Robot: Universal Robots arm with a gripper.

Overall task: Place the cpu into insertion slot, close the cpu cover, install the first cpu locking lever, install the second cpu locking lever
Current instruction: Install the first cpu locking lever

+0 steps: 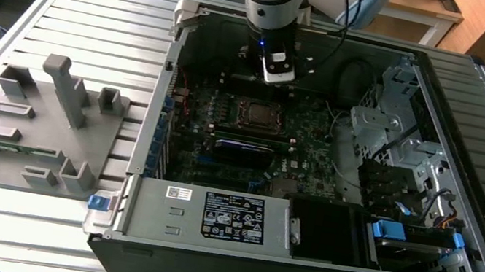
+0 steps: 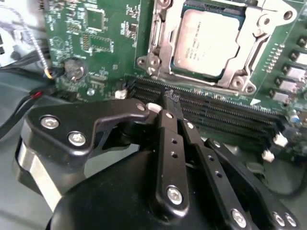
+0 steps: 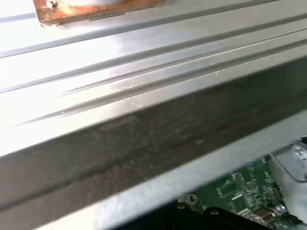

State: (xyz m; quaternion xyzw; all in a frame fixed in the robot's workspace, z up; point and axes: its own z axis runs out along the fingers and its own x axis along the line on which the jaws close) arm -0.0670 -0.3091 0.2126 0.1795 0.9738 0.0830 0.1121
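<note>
The cpu [image 2: 206, 43] already sits in the insertion slot [image 2: 148, 62], near the middle of the green board [image 2: 110, 38] inside the open computer case [image 1: 160, 130]. The silver cpu cover [image 2: 261, 21] looks to lie flat around it, with the chip's grey top showing through the window. The gripper [image 2: 171, 103] hangs just on the far side of the socket in the exterior view [image 1: 276, 73]. In the second wrist view its black fingers [image 2: 168, 143] are clenched tip to tip with nothing plainly between them, poised over the long black memory slots [image 2: 220, 112] beside the socket. By my judgement the work stands at the locking levers, though I cannot tell how either lever lies. Doing this well means using the pinched tips as one blunt pusher and meeting the lever near its free end. It should be pressed down and then sideways under its hook, with the fingers clear of the memory slots and the bare chip top. By count there are one cpu, one socket, one cover, one gripper, one round coin battery [image 2: 74, 71] and one grey holder block [image 1: 37, 124]. The block stands on the slatted table [image 1: 95, 15] at the exterior view's left.
</note>
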